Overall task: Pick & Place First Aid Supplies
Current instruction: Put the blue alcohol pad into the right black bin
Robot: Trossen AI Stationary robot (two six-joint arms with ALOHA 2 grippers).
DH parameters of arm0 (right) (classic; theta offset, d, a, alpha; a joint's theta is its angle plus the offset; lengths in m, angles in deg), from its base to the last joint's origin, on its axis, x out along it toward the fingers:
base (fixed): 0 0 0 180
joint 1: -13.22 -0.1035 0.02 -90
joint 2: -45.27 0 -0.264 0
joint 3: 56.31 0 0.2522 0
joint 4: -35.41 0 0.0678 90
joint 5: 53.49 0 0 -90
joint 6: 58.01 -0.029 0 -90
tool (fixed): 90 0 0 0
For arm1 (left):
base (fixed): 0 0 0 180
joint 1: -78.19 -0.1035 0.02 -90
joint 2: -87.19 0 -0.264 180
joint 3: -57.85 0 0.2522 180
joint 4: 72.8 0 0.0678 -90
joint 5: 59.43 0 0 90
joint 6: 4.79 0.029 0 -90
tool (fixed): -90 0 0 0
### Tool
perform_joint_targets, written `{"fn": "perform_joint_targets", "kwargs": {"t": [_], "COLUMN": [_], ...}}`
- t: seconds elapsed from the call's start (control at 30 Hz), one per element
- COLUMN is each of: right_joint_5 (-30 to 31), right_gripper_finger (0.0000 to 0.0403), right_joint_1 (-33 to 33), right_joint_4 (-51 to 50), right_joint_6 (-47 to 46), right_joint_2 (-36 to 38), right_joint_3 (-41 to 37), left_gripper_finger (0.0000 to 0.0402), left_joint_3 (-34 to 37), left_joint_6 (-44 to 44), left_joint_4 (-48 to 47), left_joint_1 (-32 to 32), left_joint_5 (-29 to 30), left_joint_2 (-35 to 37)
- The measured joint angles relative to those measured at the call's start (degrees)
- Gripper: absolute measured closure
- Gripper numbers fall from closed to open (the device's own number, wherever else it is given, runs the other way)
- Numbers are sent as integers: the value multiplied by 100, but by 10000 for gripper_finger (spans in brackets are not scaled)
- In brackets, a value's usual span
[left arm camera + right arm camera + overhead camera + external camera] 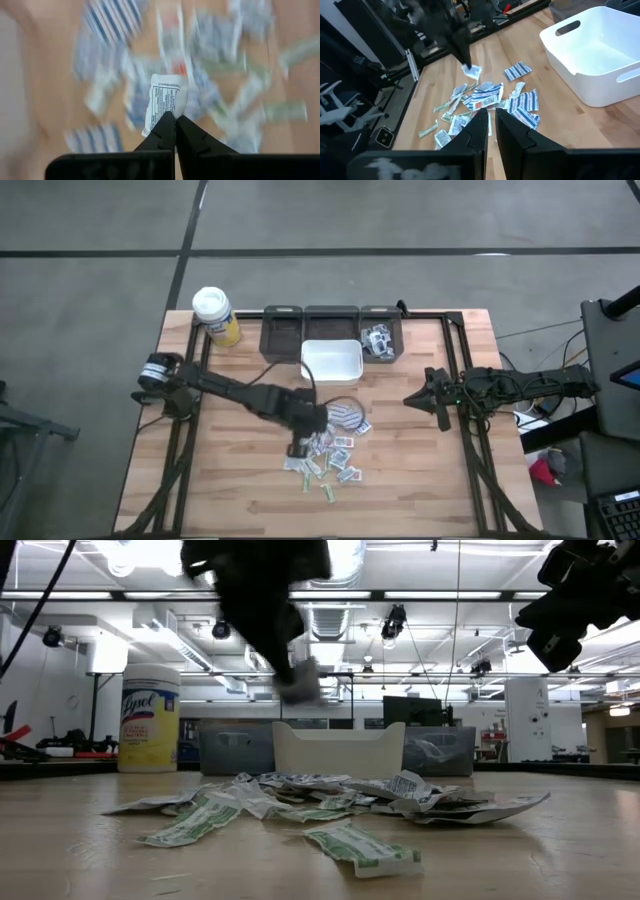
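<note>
The first aid supplies [330, 458] lie as a loose pile of small paper packets on the wooden table [240, 480], seen also in the low view [330, 802]. My left gripper [298, 446] hangs over the pile's left edge, shut on one white packet with black print [165, 97]. My right gripper [412, 400] waits at the table's right side, shut and with nothing in it [490, 116]. My left gripper pinches the white packet by one end [161, 113] between its two fingertips. The fingers slant down from above. The rest of the packet sticks out past the fingertips. In the low view the packet [300, 688] is lifted well clear of the pile.
A white bin [331, 361] stands just beyond the pile. Behind it a row of dark compartments [300, 330] lines the far edge, the right one holding packets [378, 340]. A white-capped yellow bottle [214, 316] stands at the far left corner.
</note>
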Motion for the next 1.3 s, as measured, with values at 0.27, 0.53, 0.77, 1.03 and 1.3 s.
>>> {"fn": "perform_joint_targets", "kwargs": {"t": [0.27, 0.53, 0.77, 1.03, 1.3], "right_joint_5": [2, 4, 4, 2, 2], "right_gripper_finger": [369, 369, 369, 369, 369], "right_joint_1": [-1, 0, 0, -1, 0], "right_joint_4": [2, 0, 0, -2, -1], "right_joint_6": [4, 4, -3, -18, -18], "right_joint_2": [0, 0, 0, 0, 0], "right_joint_3": [-1, -1, -1, -1, -1], "left_gripper_finger": [401, 401, 401, 401, 401], "left_joint_3": [-356, -591, -1731, -3600, -4847], "left_joint_6": [1062, 1766, 2209, 2515, 2523], "left_joint_4": [2197, 4085, 4108, 2520, 1339], "left_joint_1": [-654, -1433, -1999, -2400, -2637], "left_joint_5": [-43, 500, 522, 601, 979], "left_joint_2": [9, -286, -1286, -2859, -3663]}}
